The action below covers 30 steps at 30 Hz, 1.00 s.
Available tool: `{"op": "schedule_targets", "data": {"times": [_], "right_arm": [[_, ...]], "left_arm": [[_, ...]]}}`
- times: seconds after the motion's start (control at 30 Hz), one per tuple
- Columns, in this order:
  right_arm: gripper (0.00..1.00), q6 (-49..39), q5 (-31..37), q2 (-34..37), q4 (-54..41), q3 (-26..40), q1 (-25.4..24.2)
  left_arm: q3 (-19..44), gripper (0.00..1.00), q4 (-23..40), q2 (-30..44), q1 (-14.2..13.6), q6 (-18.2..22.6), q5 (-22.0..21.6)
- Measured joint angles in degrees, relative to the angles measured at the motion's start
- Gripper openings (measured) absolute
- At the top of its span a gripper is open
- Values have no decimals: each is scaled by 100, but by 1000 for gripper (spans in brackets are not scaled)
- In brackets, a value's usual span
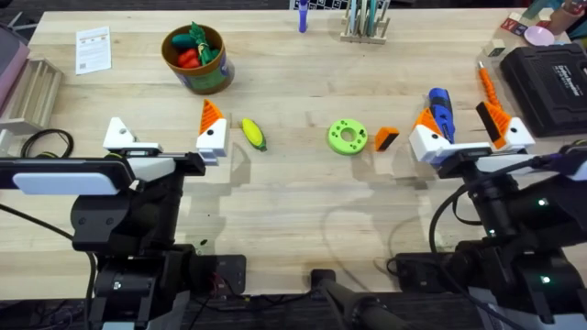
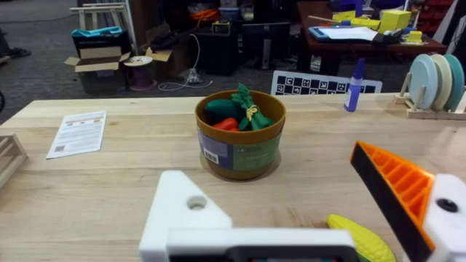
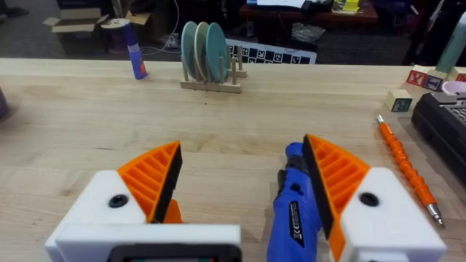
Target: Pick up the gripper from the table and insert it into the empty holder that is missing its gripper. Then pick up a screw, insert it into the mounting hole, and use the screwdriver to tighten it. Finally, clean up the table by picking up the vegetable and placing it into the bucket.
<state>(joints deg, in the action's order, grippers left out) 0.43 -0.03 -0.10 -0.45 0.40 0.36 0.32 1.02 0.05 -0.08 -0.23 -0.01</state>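
Note:
The small orange gripper (image 1: 386, 138) lies on the table right of centre. My left gripper (image 1: 165, 130) stands open. Its left finger is the bare white holder (image 1: 119, 136) (image 2: 186, 211), and its other finger carries an orange tip (image 1: 212, 117) (image 2: 397, 185). The yellow corn vegetable (image 1: 254, 134) (image 2: 360, 236) lies just right of that tip. Behind it stands the bucket (image 1: 196, 57) (image 2: 240, 142), holding red and green toy vegetables. My right gripper (image 1: 463, 124) (image 3: 244, 178) is open, with the blue screwdriver (image 1: 441, 115) (image 3: 295, 207) lying between its orange-tipped fingers, close to the right one.
A green round disc (image 1: 348, 137) sits left of the orange gripper. A thin orange-handled tool (image 1: 486, 82) (image 3: 408, 171) and a black case (image 1: 550, 78) lie at the right. A paper sheet (image 1: 93, 48), a disc rack (image 3: 210, 62) and a blue bottle (image 3: 136, 49) stand at the back.

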Motion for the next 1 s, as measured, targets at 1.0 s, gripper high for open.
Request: {"op": "schedule_targets", "data": {"times": [1.0], "right_arm": [[991, 107, -116, 610, -1245, 2899, 22]], "left_arm": [[3065, 986, 2391, 1251, 0, 0, -500]]}}
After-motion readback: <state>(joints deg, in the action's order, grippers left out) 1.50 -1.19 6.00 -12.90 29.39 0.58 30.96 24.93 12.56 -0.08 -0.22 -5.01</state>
